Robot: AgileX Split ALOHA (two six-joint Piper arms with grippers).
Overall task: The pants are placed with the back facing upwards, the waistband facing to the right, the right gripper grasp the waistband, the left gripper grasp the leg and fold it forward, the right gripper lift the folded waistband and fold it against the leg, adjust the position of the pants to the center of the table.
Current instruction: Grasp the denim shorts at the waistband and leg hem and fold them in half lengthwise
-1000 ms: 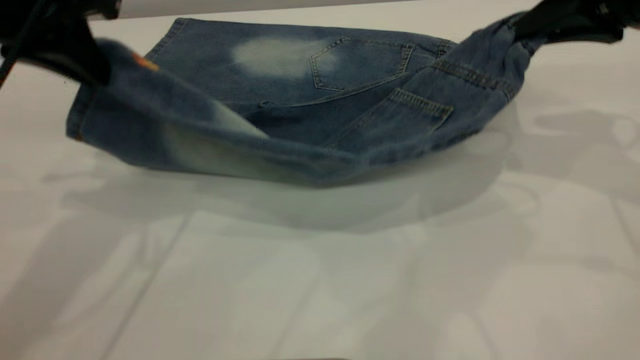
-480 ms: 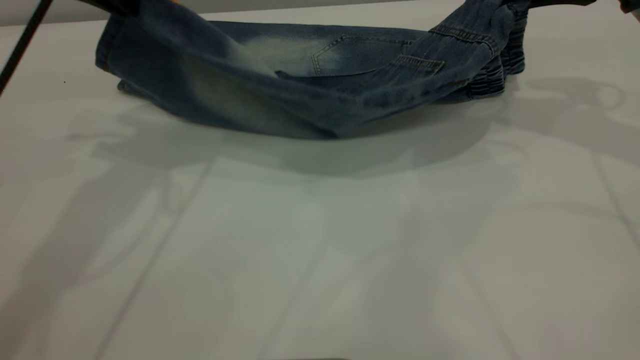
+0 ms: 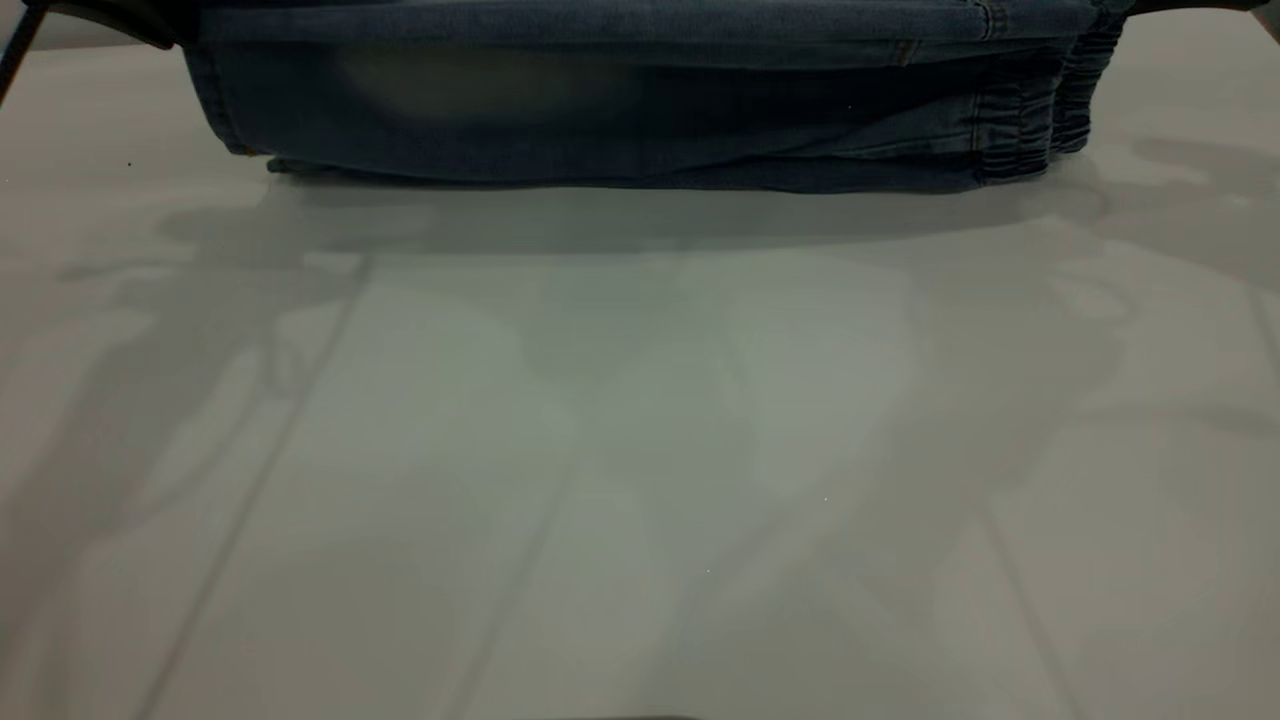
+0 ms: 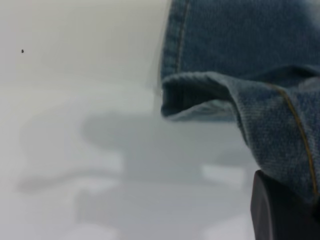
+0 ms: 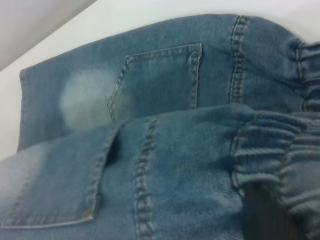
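The blue denim pants [image 3: 620, 110] lie along the far side of the white table [image 3: 640, 450]. Their near half is lifted and hangs like a curtain over the far half. The gathered waistband [image 3: 1040, 115] is at the right. My left gripper [image 4: 295, 202] is shut on the hem of the leg [image 4: 270, 120] and shows only as a black shape [image 3: 110, 20] at the exterior view's top left. My right gripper [image 5: 265, 210] is shut on the waistband [image 5: 280, 150], above a back pocket [image 5: 160, 80] that lies flat. The print on the leg is hidden.
A thin black cable [image 3: 15, 50] crosses the top left corner. The pale tabletop stretches wide in front of the pants, crossed by faint seams and the arms' shadows [image 3: 230, 300].
Both grippers have moved toward the far side, carrying the near leg and waistband over the far half. The sagging fabric has pulled taut into a straight fold.
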